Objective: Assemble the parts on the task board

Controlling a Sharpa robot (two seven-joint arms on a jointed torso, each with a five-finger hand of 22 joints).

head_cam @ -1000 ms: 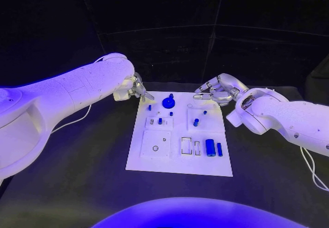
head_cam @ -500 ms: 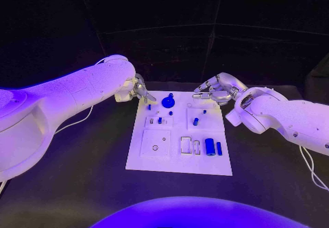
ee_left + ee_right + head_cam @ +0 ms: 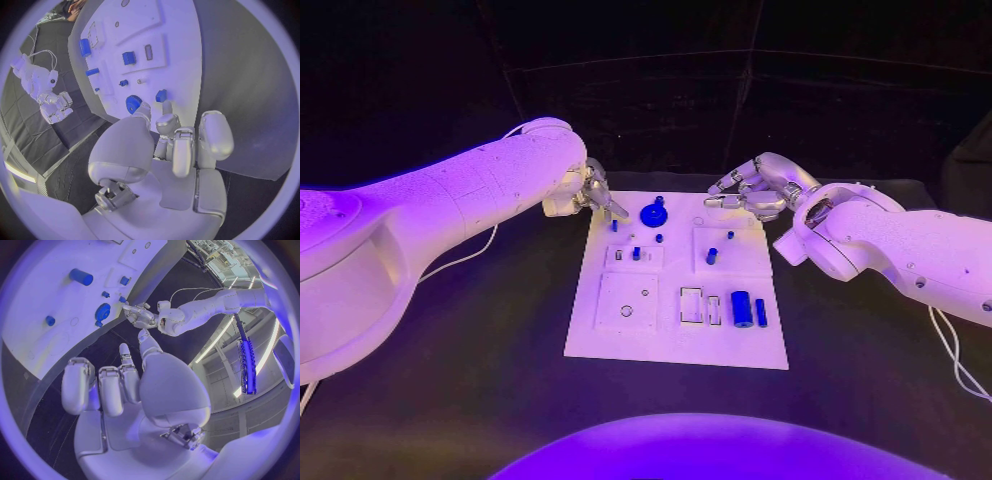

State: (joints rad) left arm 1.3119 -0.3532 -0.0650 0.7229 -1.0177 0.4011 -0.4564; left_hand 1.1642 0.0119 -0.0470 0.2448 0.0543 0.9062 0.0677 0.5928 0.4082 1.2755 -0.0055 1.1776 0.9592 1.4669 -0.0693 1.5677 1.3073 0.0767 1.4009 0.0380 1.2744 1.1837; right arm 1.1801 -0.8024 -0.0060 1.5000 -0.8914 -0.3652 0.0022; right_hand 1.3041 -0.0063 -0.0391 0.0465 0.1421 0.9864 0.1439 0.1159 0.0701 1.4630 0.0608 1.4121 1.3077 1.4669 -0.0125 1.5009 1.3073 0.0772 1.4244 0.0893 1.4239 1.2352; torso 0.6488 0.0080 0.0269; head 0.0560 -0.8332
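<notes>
At the 12 o'clock edge of the white rectangular task board, both silver hands, left hand and right hand, remain empty, fingers curled, positions essentially unchanged; the small blue plastic parts lie unassembled on the board.

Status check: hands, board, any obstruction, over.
Left hand and right hand empty, fingers curled, at far corners of task board. Blue parts untouched. Nothing blocking.
</notes>
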